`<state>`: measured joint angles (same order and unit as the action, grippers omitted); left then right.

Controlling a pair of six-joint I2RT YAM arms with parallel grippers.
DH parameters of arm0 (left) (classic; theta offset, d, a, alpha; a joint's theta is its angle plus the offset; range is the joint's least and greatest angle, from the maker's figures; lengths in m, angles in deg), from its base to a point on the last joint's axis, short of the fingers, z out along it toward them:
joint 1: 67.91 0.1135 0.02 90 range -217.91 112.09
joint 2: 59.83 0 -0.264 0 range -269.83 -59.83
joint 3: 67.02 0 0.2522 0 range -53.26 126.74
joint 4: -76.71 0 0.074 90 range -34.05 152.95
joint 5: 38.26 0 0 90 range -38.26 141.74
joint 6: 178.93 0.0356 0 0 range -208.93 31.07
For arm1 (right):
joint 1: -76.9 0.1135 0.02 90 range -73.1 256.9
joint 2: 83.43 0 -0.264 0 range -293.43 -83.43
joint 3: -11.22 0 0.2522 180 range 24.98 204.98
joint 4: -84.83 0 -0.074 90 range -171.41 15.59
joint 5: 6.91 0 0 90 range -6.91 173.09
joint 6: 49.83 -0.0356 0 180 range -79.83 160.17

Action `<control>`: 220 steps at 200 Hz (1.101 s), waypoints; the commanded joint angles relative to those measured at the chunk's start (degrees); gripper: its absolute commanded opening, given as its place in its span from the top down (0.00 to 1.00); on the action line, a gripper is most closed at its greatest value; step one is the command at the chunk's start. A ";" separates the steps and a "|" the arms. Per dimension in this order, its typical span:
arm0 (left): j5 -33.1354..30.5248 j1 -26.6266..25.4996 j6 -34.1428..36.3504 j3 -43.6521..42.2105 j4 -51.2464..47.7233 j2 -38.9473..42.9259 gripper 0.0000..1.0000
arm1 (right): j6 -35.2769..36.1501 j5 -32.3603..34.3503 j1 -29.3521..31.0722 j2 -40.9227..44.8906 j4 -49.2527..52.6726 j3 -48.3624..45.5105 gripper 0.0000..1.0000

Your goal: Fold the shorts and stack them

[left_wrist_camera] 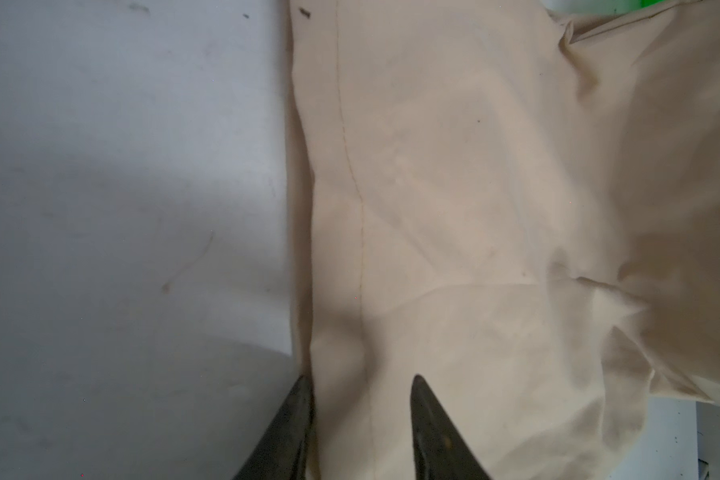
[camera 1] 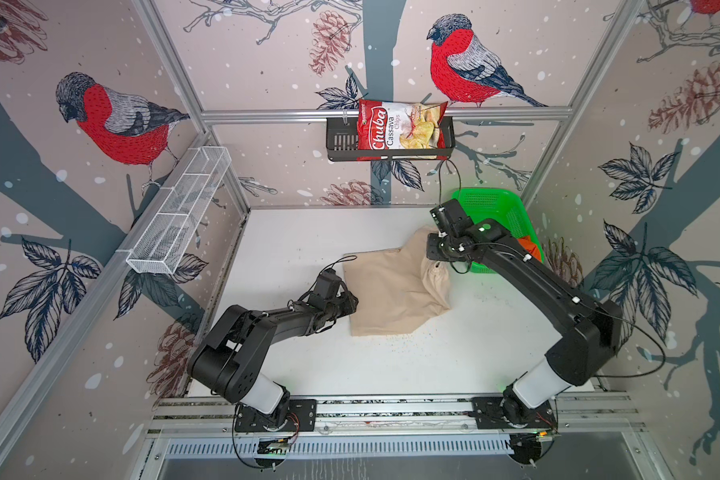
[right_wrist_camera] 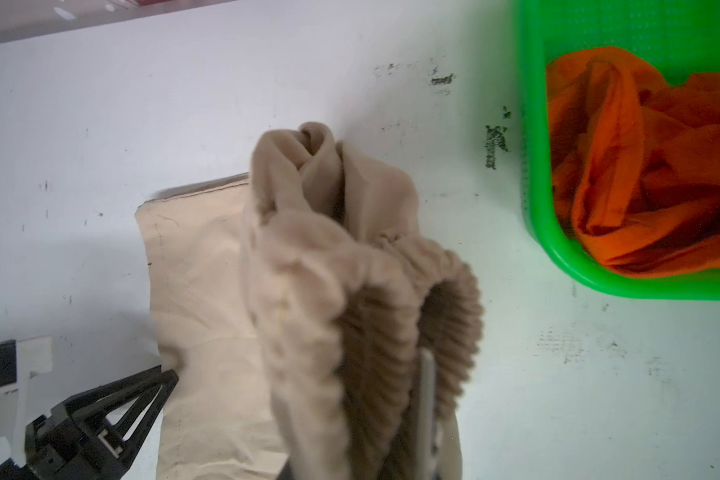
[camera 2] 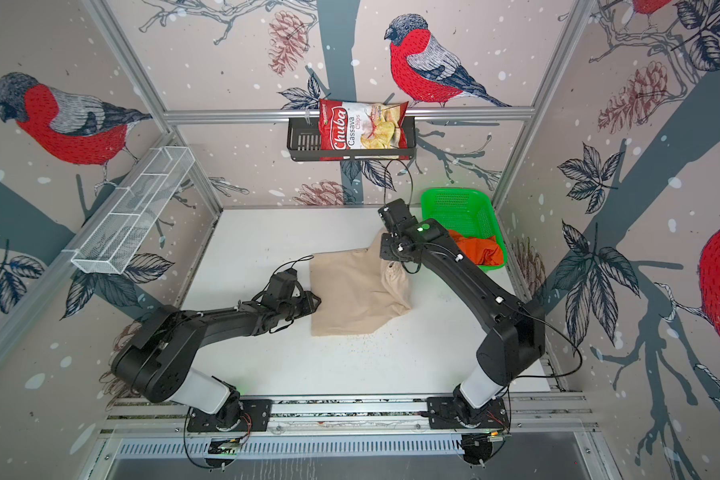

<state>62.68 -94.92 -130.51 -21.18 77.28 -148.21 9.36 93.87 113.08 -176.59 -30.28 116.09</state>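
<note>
The beige shorts (camera 1: 391, 291) lie in the middle of the worktop (camera 1: 308, 353), legs flat. The right fingers (right_wrist_camera: 427, 386) pinch the bunched waistband and hold it raised off the surface. The left fingers (left_wrist_camera: 427, 415) stand spread, straddling a leg hem. The orange shorts (camera 2: 476, 249) sit crumpled in the green basket (camera 2: 454, 199) at the far right.

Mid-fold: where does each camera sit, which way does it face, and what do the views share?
Top views: overhead pair looking down at the table; both arms whole, left hand and right hand included.
Left wrist: on the left arm, looking past its fingertips at the beige shorts.
Right wrist: on the right arm, facing the lifted waistband, orange shorts in green basket; left hand visible.
Shared: all show the beige shorts.
</note>
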 commanded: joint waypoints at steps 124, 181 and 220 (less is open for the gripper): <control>1.36 0.12 0.10 0.36 4.43 -3.64 0.72 | -10.24 -7.21 12.21 -18.21 -10.70 6.60 0.75; -0.90 0.76 -1.11 0.09 -0.24 1.72 0.58 | -10.78 -16.89 12.75 -25.37 -21.91 4.25 0.41; -4.66 2.39 -2.97 -0.57 -6.93 10.58 0.43 | -9.93 -18.66 12.18 -22.29 -25.46 4.02 0.32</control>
<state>61.59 -93.17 -132.17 -21.71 75.37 -141.74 -0.67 77.89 125.58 -201.64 -50.76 120.42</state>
